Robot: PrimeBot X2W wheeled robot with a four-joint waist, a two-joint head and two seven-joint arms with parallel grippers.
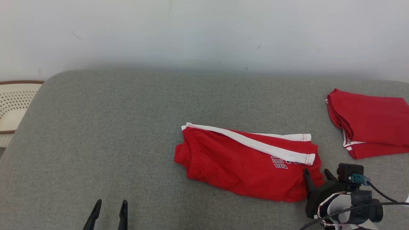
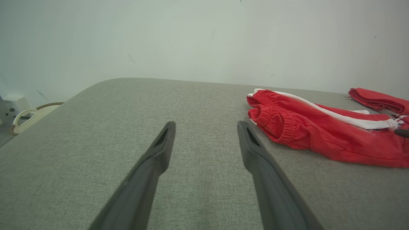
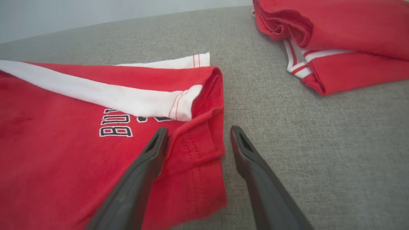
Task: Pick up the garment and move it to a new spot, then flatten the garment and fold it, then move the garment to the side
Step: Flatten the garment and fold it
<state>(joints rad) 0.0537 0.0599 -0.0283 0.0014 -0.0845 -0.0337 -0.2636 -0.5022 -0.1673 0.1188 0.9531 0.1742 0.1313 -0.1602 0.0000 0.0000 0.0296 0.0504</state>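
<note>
Garment (image 1: 243, 163) lies folded right of centre on the grey cushion (image 1: 111, 127), its long axis left to right, waistband leftward, hems rightward. The right gripper (image 1: 316, 172), fingers spread wide, straddles the hem edge. The left gripper (image 1: 111, 202) gapes over bare cushion.

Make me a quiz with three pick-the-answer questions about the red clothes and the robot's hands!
1. Where is the folded red garment from the red shorts? A) on top B) apart, to the right C) to the left
2. What colour is the shorts' stripe? A) blue B) white C) yellow
3. How is the right hand? A) shut on the shorts B) shut, empty C) open
Answers: 1 B, grey padding shows between them; 2 B, the stripe is white; 3 C, its fingers stand apart at the hem.
</note>
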